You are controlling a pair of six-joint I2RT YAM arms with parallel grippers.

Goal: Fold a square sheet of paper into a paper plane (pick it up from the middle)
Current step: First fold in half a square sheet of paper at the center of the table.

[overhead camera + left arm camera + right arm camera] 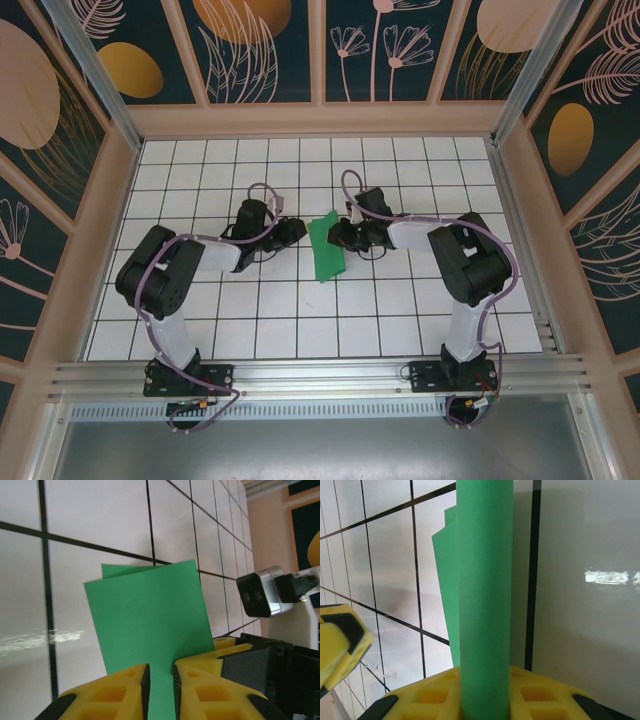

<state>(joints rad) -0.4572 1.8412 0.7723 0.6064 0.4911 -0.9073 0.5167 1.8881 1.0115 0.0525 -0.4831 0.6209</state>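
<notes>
The square sheet of paper [326, 252] is bright green and doubled over into a narrow strip in the middle of the table. My right gripper [337, 236] comes from the right and is shut on its rounded fold. In the right wrist view the paper [485, 580] runs up from between my right gripper [485, 690]. My left gripper [297, 232] sits at the strip's left edge. In the left wrist view my left gripper [160, 675] stands slightly open, with the paper [150, 610] showing through the gap. One of the right gripper's yellow fingers [225, 647] touches the paper's right side.
The white gridded table [300, 320] is walled by a wooden frame [120, 180] on the left, back and right. An aluminium rail [320, 375] runs along the near edge by the arm bases. Bare tiles lie in front of the paper.
</notes>
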